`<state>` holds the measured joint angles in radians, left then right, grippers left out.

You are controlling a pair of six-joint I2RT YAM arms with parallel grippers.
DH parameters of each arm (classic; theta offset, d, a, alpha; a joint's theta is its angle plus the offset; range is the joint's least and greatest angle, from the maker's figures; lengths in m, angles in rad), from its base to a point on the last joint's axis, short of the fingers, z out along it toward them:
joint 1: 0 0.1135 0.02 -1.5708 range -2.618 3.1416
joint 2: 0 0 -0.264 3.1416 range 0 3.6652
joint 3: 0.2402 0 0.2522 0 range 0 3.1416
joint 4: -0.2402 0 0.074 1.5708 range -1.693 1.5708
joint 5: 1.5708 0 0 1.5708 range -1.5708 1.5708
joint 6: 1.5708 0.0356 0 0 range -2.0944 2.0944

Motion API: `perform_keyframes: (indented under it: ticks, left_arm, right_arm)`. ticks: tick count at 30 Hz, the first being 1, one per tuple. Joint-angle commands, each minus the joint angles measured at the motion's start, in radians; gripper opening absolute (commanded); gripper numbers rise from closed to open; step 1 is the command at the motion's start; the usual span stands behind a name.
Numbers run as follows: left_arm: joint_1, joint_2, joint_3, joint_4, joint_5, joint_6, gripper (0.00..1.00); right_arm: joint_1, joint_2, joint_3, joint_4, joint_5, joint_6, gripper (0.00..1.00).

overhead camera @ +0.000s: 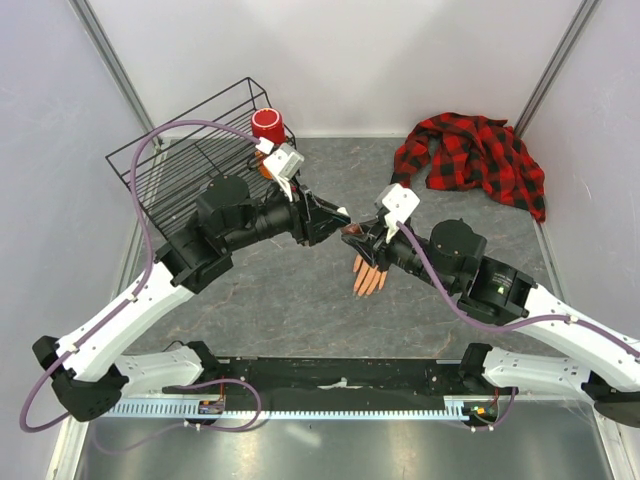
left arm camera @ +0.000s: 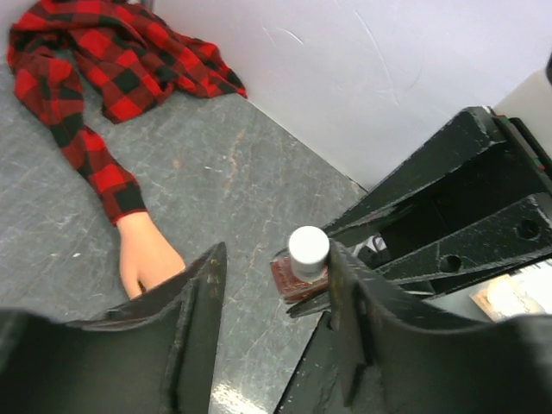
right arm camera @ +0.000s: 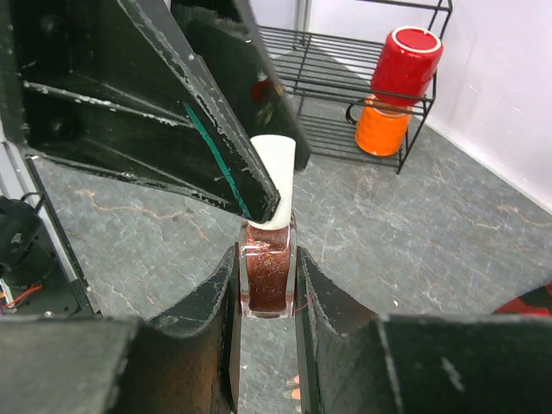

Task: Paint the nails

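My right gripper (right arm camera: 266,259) is shut on a small bottle of dark red glitter polish (right arm camera: 267,269) and holds it above the grey table; in the top view it is at mid-table (overhead camera: 357,238). The bottle's white cap (left arm camera: 308,250) sits between the fingers of my open left gripper (left arm camera: 276,254), against the right finger. The left gripper meets the right one at mid-table (overhead camera: 335,222). The pale peach mannequin hand (overhead camera: 368,278) lies just below the grippers, fingertip nails (overhead camera: 365,292) pointing toward me. In the left wrist view the hand (left arm camera: 145,259) comes out of a red-and-black plaid sleeve (left arm camera: 103,177), its fingertips hidden.
The plaid shirt (overhead camera: 472,155) is bunched at the back right. A black wire rack (overhead camera: 190,160) stands at the back left, with a red cup (overhead camera: 268,125) stacked on an orange cup (right arm camera: 384,129) in it. White walls enclose the table on three sides.
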<state>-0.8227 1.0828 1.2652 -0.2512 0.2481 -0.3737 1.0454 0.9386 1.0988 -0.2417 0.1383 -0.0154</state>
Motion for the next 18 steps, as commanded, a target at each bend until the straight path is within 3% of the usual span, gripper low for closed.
perform_keyframes:
  ticks: [1,4,6,7,8,10,11,14,15,18]
  left_arm:
    - [-0.006,0.017,0.043,0.047,0.071,0.005,0.35]
    - [-0.006,0.012,0.025,0.078,0.144,0.016,0.1]
    - [-0.006,0.002,0.005,0.157,0.282,0.016,0.02]
    - [-0.006,-0.003,-0.018,0.186,0.342,0.01,0.02]
    - [-0.006,-0.01,-0.029,0.226,0.464,0.001,0.02]
    - [-0.006,-0.018,-0.062,0.324,0.546,-0.037,0.02]
    - [-0.006,-0.029,-0.076,0.355,0.594,-0.048,0.02]
    - [-0.006,-0.067,-0.118,0.432,0.632,-0.074,0.02]
    - [-0.006,-0.079,-0.121,0.441,0.638,-0.077,0.02]
    - [-0.006,-0.096,-0.122,0.451,0.646,-0.088,0.02]
  right_arm:
    - [0.001,-0.009,0.039,0.059,0.008,-0.008,0.0]
    - [0.002,-0.029,0.03,0.061,-0.041,-0.006,0.0]
    - [0.002,-0.055,0.012,0.065,-0.109,-0.008,0.0]
    - [0.002,-0.07,0.001,0.071,-0.164,-0.011,0.0]
    - [0.002,-0.104,-0.023,0.081,-0.322,-0.012,0.0]
    - [0.002,-0.142,-0.053,0.134,-0.525,0.011,0.0]
    - [0.002,-0.176,-0.085,0.168,-0.791,0.04,0.0]
    - [0.002,-0.207,-0.167,0.469,-1.079,0.32,0.0]
    - [0.002,-0.205,-0.181,0.598,-1.104,0.38,0.0]
    - [0.002,-0.211,-0.194,0.595,-1.083,0.428,0.0]
